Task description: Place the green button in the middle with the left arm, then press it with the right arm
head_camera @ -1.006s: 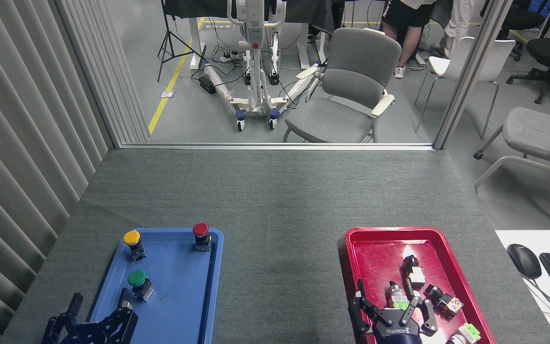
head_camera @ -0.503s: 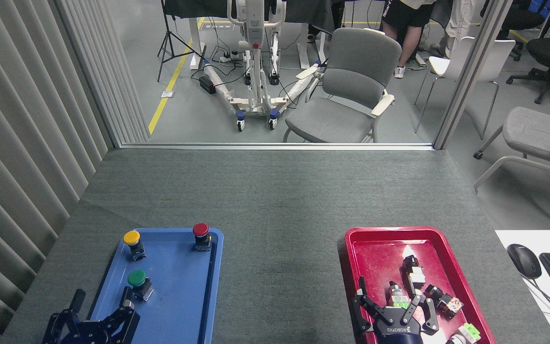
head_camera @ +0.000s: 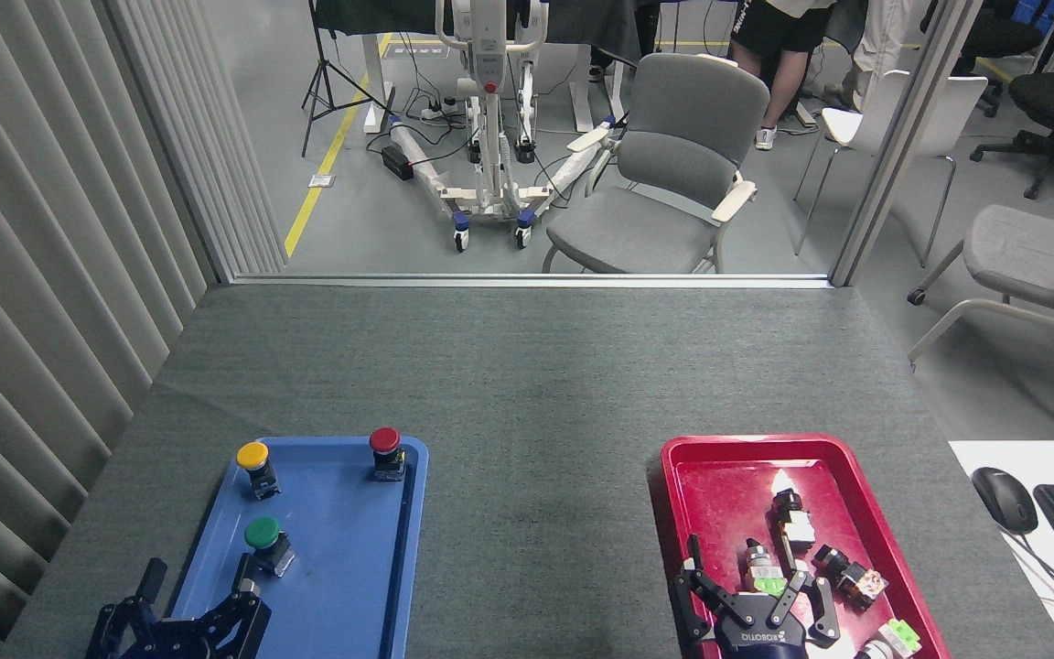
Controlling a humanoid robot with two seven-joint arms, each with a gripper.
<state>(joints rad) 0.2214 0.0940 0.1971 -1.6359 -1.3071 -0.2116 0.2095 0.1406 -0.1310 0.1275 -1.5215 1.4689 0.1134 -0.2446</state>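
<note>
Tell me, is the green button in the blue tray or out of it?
In. The green button stands on the blue tray, inside its rim, near the left edge.

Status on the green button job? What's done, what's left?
Nothing done yet. The green button sits in the blue tray, ungrasped. In hand: the left gripper is open just below it, poised to pick. Left: grasp, move to the middle, then press with the right gripper, open over the red tray.

The grey table covering (head_camera: 536, 439) lies bare between the blue tray (head_camera: 353, 567) and the red tray (head_camera: 719, 494); beyond the blue tray it is open too; on that tray three buttons stand well apart.
</note>
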